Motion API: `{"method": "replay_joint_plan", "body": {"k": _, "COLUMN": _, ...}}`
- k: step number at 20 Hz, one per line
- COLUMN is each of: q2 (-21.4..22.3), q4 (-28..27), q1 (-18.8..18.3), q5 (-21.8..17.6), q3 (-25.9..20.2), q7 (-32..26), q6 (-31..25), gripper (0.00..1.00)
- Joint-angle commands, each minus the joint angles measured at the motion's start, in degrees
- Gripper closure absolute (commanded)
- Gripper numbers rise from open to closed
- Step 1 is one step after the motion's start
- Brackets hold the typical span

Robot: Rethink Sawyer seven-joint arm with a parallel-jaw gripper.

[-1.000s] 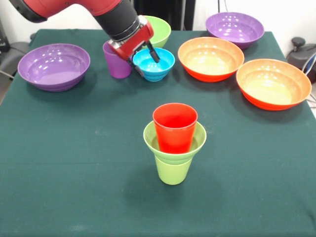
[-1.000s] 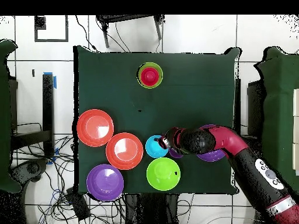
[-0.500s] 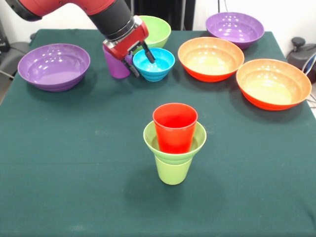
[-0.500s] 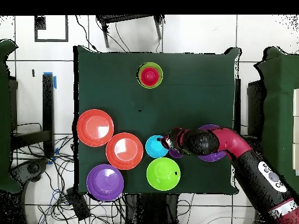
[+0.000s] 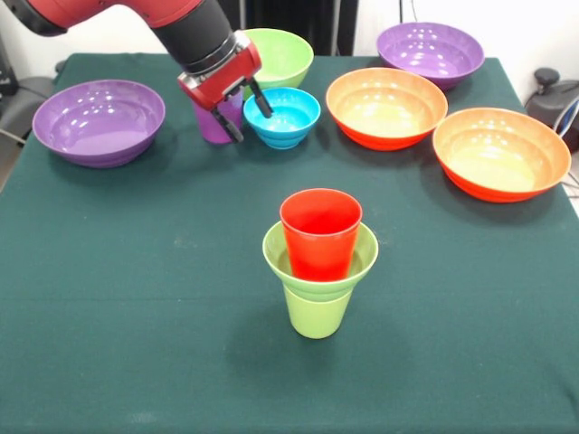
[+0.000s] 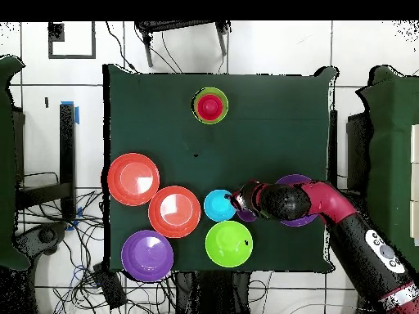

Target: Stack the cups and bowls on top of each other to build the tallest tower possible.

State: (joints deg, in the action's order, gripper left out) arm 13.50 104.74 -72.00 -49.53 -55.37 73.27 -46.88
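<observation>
- We saw the gripper (image 5: 242, 110) with its two dark fingers spread apart and clamped on nothing, beside the small blue bowl (image 5: 284, 116).
- One finger (image 5: 261, 98) stood at the blue bowl's rim; the other lay in front of the purple cup (image 5: 213, 122), which the arm partly hid.
- We found the tower (image 5: 319, 262) near the middle of the table (image 5: 136, 298), toward its front edge: the lime-green cup (image 5: 317, 310) at the bottom, the small lime-green bowl (image 5: 355, 262) on it, the red cup (image 5: 320, 233) upright in that bowl.
- We noted the medium lime-green bowl (image 5: 285, 54) at the back edge, just behind the blue bowl.
- One wide purple bowl (image 5: 99, 120) sat at the left edge, the other (image 5: 431, 52) at the back right corner.
- The two orange bowls (image 5: 386, 106) (image 5: 500, 152) sat side by side along the right, their rims near each other.
- From overhead, we saw the arm (image 6: 327, 214) reach across the purple bowl (image 6: 293, 180) to the blue bowl (image 6: 218, 205).
</observation>
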Motion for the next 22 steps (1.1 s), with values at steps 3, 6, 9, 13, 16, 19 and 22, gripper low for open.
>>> {"method": "replay_joint_plan", "body": {"k": 3, "q2": -1.09, "q4": 0.85, "q1": 0.82, "q5": -6.72, "q3": 3.26, "q7": -13.30, "q6": 4.44, "gripper": 0.00}}
{"method": "replay_joint_plan", "body": {"k": 6, "q2": -1.38, "q4": 1.60, "q1": 1.02, "q5": -7.56, "q3": 3.72, "q7": -11.86, "q6": 5.60, "gripper": 0.00}}
{"method": "replay_joint_plan", "body": {"k": 9, "q2": -1.79, "q4": 1.92, "q1": 1.62, "q5": -8.38, "q3": 4.16, "q7": -10.51, "q6": 6.94, "gripper": 0.00}}
{"method": "replay_joint_plan", "body": {"k": 13, "q2": -1.97, "q4": 2.09, "q1": 2.54, "q5": -9.08, "q3": 4.81, "q7": -9.04, "q6": 8.39, "gripper": 0.00}}
{"method": "replay_joint_plan", "body": {"k": 16, "q2": -1.87, "q4": 2.47, "q1": 3.23, "q5": -9.25, "q3": 5.17, "q7": -7.89, "q6": 9.49, "gripper": 0.00}}
{"method": "replay_joint_plan", "body": {"k": 19, "q2": -1.71, "q4": 2.88, "q1": 3.65, "q5": -9.18, "q3": 5.63, "q7": -7.18, "q6": 10.07, "gripper": 0.00}}
{"method": "replay_joint_plan", "body": {"k": 22, "q2": -1.20, "q4": 3.51, "q1": 3.91, "q5": -9.24, "q3": 6.03, "q7": -6.29, "q6": 10.81, "gripper": 0.00}}
